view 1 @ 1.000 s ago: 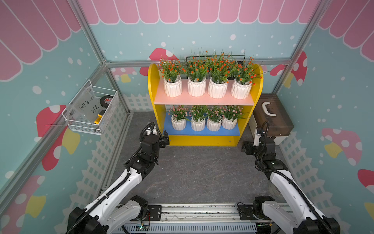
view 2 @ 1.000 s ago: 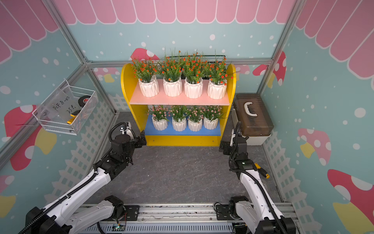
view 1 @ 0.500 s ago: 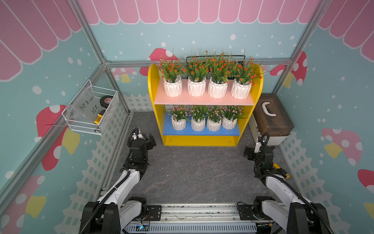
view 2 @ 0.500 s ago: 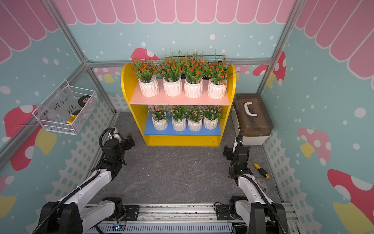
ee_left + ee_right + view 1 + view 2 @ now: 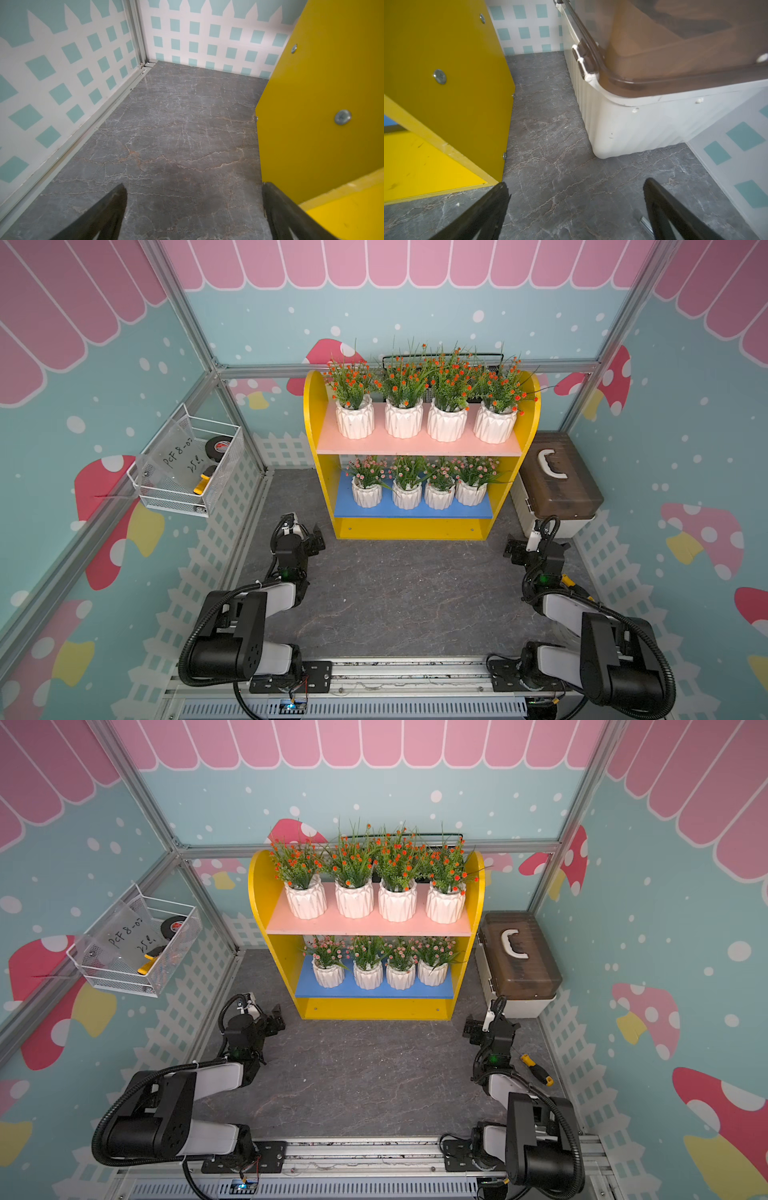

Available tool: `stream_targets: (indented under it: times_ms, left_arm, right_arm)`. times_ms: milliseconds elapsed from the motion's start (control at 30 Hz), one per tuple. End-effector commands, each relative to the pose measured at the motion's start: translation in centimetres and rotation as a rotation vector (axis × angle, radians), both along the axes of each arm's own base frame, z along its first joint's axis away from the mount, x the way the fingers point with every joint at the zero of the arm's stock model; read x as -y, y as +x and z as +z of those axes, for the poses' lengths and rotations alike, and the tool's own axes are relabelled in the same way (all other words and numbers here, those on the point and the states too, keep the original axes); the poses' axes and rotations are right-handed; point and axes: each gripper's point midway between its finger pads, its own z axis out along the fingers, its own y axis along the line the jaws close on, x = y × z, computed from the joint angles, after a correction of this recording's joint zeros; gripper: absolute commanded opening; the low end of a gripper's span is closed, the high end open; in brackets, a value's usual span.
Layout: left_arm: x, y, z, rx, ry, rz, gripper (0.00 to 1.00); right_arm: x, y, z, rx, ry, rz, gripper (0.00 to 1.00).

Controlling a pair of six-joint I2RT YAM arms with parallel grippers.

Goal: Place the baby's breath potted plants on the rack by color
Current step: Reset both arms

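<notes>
In both top views the rack (image 5: pixel 316 418) (image 5: pixel 258 898) stands against the back wall. Several baby's breath potted plants with orange-red flowers (image 5: pixel 404 383) line its pale pink upper shelf (image 5: pixel 415 444). Several with pale pink flowers (image 5: pixel 419 477) line the blue lower shelf (image 5: pixel 411 511). My left gripper (image 5: pixel 303 529) (image 5: pixel 193 187) hovers low by the rack's front left corner, open and empty. My right gripper (image 5: pixel 534 537) (image 5: pixel 576 185) sits low between the rack's right panel (image 5: pixel 446 62) and a lidded box, open and empty.
A white box with a brown lid (image 5: pixel 557 485) (image 5: pixel 633 116) stands right of the rack. A white wire basket (image 5: pixel 187 472) with a tape roll hangs on the left wall. A black wire basket (image 5: pixel 440 358) sits behind the rack. A yellow-handled screwdriver (image 5: pixel 536 1069) lies near the right arm.
Both arms have drawn back from the rack's front and folded down toward the near corners. The grippers stayed open and the plants did not move.
</notes>
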Motion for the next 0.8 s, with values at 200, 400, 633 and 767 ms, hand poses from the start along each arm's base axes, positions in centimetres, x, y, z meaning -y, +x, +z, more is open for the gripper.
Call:
stream_targets:
  times_ms: [200, 400, 633, 767]
  left_arm:
    - [2.9, 1.8, 0.8, 0.062, 0.032, -0.195, 1.00]
    - [3.2, 2.0, 0.7, 0.040, 0.027, -0.206, 0.99]
    - [1.4, 2.3, 0.6, 0.027, 0.019, -0.097, 0.99]
    - [1.4, 2.2, 0.6, 0.029, 0.019, -0.099, 0.99]
  right_arm:
    - [-2.5, 1.8, 1.3, 0.180, -0.047, 0.174, 1.00]
    - [-4.3, 2.8, -0.5, 0.080, -0.059, 0.281, 1.00]
    - [-4.6, 3.4, -0.7, 0.064, -0.078, 0.274, 1.00]
    - [-4.5, 3.6, -0.7, 0.051, -0.096, 0.252, 1.00]
